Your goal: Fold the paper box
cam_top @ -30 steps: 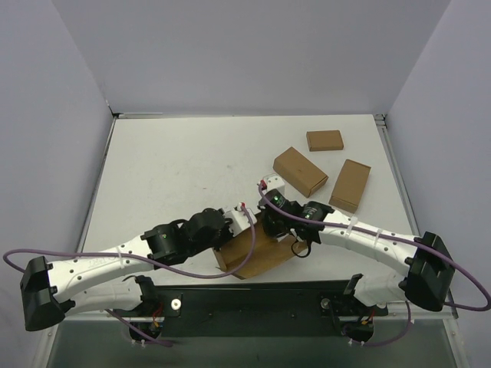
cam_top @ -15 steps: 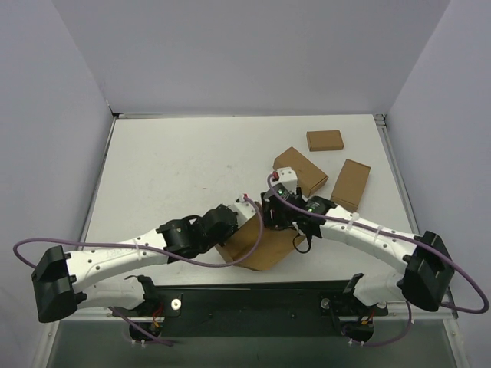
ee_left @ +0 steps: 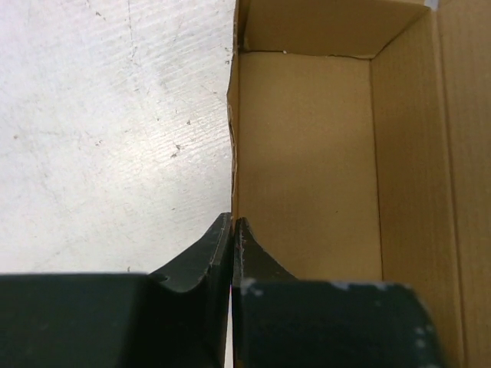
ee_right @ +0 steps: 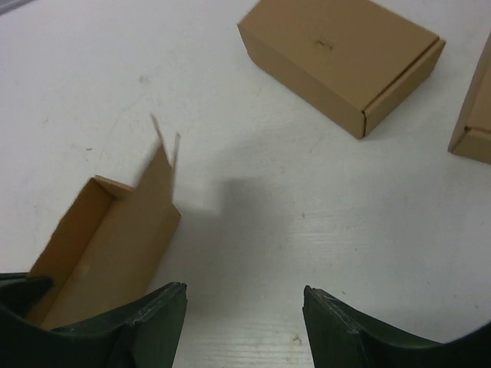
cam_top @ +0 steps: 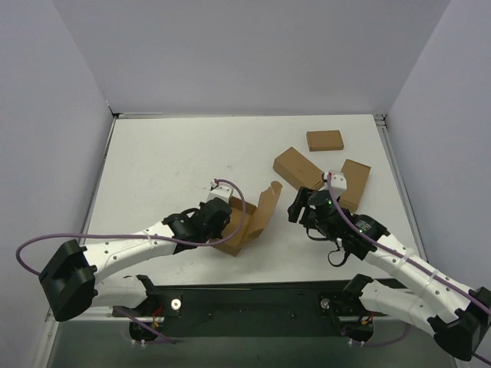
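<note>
Brown cardboard, pinched hard: the left gripper (ee_left: 232,230) is clamped on a side wall of the paper box (ee_left: 307,153), one dark finger outside, one inside, the wall sandwiched between them. From above, that gripper sits at the box's left end. The box rests on the white table (cam_top: 169,169), in the middle of its near half, between the two arms. It's half formed: an open tray, floor down and side walls up. At its right end a tall flap (cam_top: 268,201) stands upright, and the right wrist view catches small tabs poking from its top edge.

Over to the right gripper (cam_top: 295,205): jaws spread wide, nothing in them! Its own camera shows the two dark fingers (ee_right: 153,322) parted over bare table. It hangs just beside the box's right end and looks to be apart from it.

Beyond it lie three ready-made boxes, all closed. The nearest closed box (cam_top: 299,170) is just behind the right gripper. The second box (cam_top: 351,184) lies to its right. The smallest box (cam_top: 324,140) sits farther back. Pale lilac walls (cam_top: 253,54) close in the table on three sides.
</note>
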You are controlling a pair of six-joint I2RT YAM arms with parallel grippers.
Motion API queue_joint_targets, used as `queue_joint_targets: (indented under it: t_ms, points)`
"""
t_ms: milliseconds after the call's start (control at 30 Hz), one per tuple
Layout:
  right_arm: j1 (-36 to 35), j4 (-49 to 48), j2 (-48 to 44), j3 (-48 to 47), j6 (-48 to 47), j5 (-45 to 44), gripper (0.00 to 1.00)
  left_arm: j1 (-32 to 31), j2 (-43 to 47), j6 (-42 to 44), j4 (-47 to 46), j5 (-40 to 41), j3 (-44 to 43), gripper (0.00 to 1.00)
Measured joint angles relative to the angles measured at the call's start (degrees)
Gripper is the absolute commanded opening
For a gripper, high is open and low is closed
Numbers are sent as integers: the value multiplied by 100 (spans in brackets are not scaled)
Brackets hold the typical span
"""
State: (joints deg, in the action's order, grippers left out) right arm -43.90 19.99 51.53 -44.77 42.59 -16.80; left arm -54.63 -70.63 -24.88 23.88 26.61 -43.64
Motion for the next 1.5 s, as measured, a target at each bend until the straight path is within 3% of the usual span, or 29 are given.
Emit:
queue_joint_targets:
  t_ms: [100,200,233,367,467,600,833,967,1233,1500]
  points:
    - [0,-114,-83,599,280,129,63,162,-92,-267,-186,-55,142,18]
    - [-2,-363,-70,1161,527,328,63,232,-157,-459,-413,-227,310,32]
    - [-2,-479,-46,1307,592,396,63,232,-164,-505,-468,-313,345,46]
    - [-2,-863,153,1617,737,564,65,227,-153,-647,-645,-623,391,65]
    - [-2,-1060,273,1626,732,581,66,240,2,-699,-675,-793,393,70]
    - [-2,-1252,275,1626,697,614,66,474,439,-719,-684,-1036,393,69]
    - [-7,-1720,713,1626,754,664,65,1631,566,-579,-870,-1495,404,66]
    - [-7,-2090,1349,1622,817,730,65,2135,24,-470,-1185,-1652,396,65]
    - [37,-2350,2450,1082,813,776,65,2367,-1473,-142,-1440,-1829,-114,64]
    - [90,-2743,3370,610,811,940,65,2514,-1961,66,-1674,-1840,-505,62]
